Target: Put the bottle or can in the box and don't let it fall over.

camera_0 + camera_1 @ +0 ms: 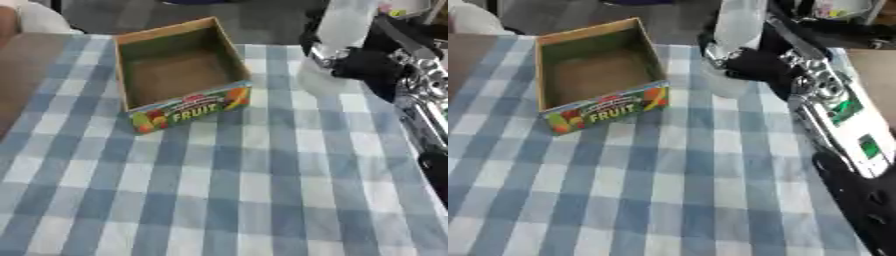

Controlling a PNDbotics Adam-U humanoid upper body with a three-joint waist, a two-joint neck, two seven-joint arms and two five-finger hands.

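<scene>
Up at the far right, the black and silver right hand [750,62] has its fingers curled round a clear plastic bottle [739,22], held upright above the blue and white checked table [667,190]. Well to its left sits the open cardboard box marked FRUIT [179,75].

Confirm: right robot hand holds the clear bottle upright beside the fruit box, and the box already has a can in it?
Not quite. The fruit box is empty, as the left eye view shows. The rest stands: the right robot hand holds the clear bottle upright beside it.
</scene>
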